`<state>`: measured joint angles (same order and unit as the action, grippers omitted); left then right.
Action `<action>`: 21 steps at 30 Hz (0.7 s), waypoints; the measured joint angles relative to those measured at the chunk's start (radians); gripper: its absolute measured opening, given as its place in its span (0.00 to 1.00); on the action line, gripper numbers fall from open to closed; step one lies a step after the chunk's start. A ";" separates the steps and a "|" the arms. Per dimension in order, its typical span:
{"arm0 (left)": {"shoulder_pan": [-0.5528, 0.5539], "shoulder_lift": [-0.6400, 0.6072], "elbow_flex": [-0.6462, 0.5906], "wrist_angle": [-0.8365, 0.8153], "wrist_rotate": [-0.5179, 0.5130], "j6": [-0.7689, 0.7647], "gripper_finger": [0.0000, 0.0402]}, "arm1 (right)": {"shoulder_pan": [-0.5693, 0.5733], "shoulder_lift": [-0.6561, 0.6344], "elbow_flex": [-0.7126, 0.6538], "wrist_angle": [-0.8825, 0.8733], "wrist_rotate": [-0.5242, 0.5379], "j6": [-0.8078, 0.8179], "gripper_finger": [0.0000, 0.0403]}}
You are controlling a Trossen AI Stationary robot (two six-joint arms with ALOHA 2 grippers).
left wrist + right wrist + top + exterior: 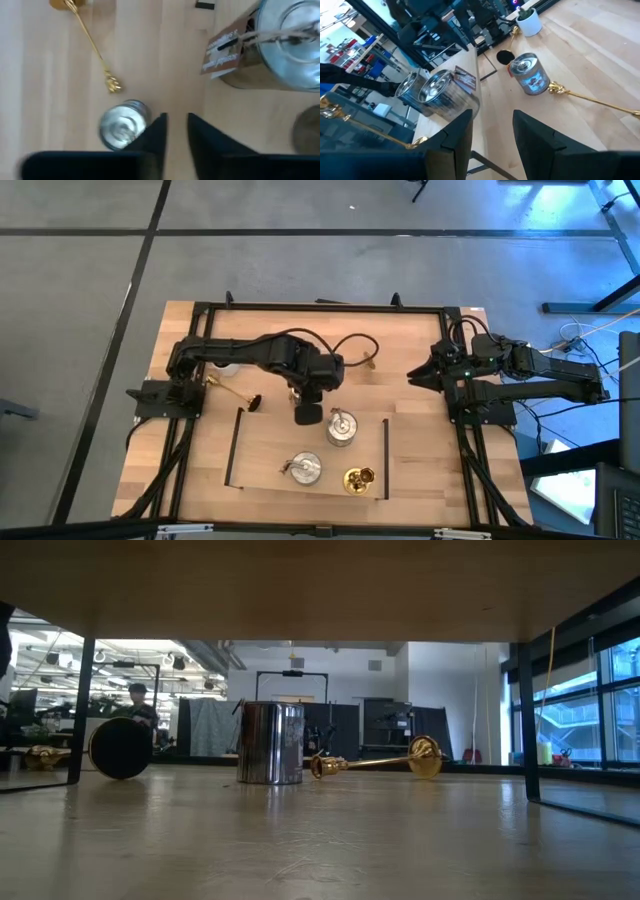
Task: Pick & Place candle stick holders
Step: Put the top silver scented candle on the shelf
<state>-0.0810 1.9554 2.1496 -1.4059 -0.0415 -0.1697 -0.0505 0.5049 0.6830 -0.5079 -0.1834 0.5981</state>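
On a raised wooden shelf stand two squat silver tins and a gold candle stick holder. My left gripper (307, 417) hangs over the shelf's far edge, pointing steeply down, its fingers (159, 131) shut to a narrow slit with nothing between them. Below it, beside one finger, is a small silver tin (124, 125), which stands upright. A slim gold holder (92, 47) lies next to it. My right gripper (412, 376) waits open at the table's right, holding nothing.
Another gold holder (228, 391) with a dark round base (255, 402) lies near the left arm's base, beside a small white pot (527, 20). A paper tag (225, 47) is tied to one silver tin. Black frame rails (320, 307) run along the table's edges.
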 joint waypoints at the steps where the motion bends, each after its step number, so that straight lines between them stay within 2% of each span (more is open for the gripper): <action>1: 0.002 0.000 0.000 0.000 0.024 -0.017 0.08 | 0.000 0.000 0.000 0.000 -0.003 0.000 0.36; 2: 0.003 0.000 0.000 0.000 0.051 -0.038 0.04 | 0.000 0.000 0.000 0.000 -0.004 0.000 0.36; 5: 0.006 0.000 0.000 0.000 0.127 -0.095 0.01 | 0.000 0.000 0.000 0.006 -0.017 -0.001 0.36; 12: -0.014 0.001 0.000 0.045 0.198 -0.203 0.00 | 0.000 0.000 0.000 0.070 -0.057 -0.019 0.36; 21: -0.057 0.045 0.000 0.085 0.189 -0.256 0.00 | 0.000 0.024 0.000 0.101 -0.057 -0.034 0.36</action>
<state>-0.1380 2.0007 2.1498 -1.3210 0.1471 -0.4262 -0.0505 0.5288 0.6830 -0.4067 -0.2400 0.5639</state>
